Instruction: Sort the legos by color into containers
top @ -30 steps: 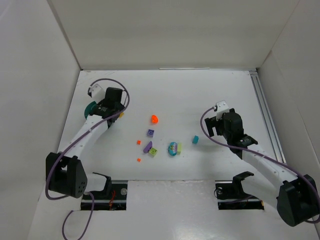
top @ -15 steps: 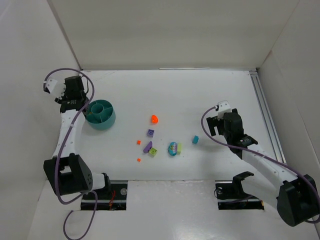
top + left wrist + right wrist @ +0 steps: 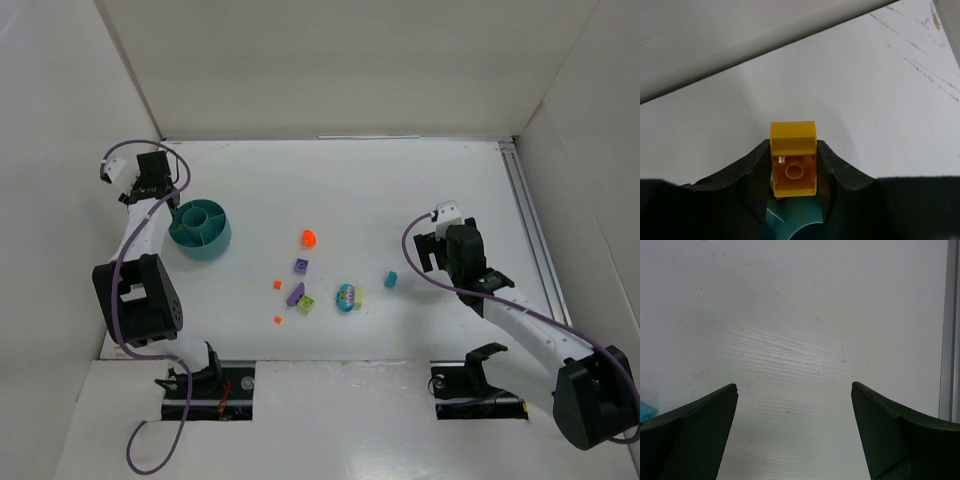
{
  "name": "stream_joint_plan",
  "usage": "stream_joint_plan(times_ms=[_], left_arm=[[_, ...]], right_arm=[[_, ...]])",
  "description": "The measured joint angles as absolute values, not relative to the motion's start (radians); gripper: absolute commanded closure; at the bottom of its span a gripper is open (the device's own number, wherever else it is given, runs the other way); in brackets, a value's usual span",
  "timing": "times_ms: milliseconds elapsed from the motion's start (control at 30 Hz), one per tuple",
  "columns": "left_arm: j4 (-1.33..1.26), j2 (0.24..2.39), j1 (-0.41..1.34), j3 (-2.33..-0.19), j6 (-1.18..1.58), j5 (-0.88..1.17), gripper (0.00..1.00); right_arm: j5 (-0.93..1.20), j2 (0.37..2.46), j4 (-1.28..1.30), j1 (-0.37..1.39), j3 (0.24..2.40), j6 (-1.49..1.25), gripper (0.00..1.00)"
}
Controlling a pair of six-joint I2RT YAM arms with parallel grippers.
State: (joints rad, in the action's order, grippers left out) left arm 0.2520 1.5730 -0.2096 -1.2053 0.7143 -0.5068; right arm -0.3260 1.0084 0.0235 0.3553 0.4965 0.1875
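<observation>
**Left claw** (image 3: 793, 145): closed on a yellow-orange plastic brick (image 3: 793, 170). The brick is pinched between both black fingers with its hollow underside and one round stud socket turned to the wrist camera. Teal plastic is seen just below the brick in that view.

**Teal round plastic tub with wedge compartments** (image 3: 205, 248): set at the left of the white worktop (image 3: 400, 180), with the left claw at its far-left rim. Its contents cannot be made out.

**Right claw** (image 3: 795, 440): spread wide, nothing held between the fingers; bare worktop is seen in the gap, and a cyan sliver at the left edge of the right wrist view.

**Loose pieces, mid-worktop, well apart from the tub:**
- orange rounded piece (image 3: 309, 238)
- small purple brick (image 3: 301, 266)
- purple wedge (image 3: 295, 294), touching a lime green brick (image 3: 306, 304)
- two tiny orange bits (image 3: 277, 284) (image 3: 277, 320)
- cyan rounded piece (image 3: 346, 296), just beside a lime bit (image 3: 359, 294)
- cyan cube (image 3: 391, 279), nearest the right claw
</observation>
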Motion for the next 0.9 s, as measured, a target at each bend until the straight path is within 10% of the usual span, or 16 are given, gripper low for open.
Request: stream_joint_plan(times_ms=[633,900], left_arm=[[0.208,1.656,-0.170,-1.214,0.674,-0.442,0.75],[0.205,1.640,-0.163,-1.183,0.677,-0.441,0.54]], right_arm=[[-0.326,0.987,0.025,0.354,0.496,0.187,0.00],[-0.326,0.976,0.026,0.354,0.496,0.187,0.00]])
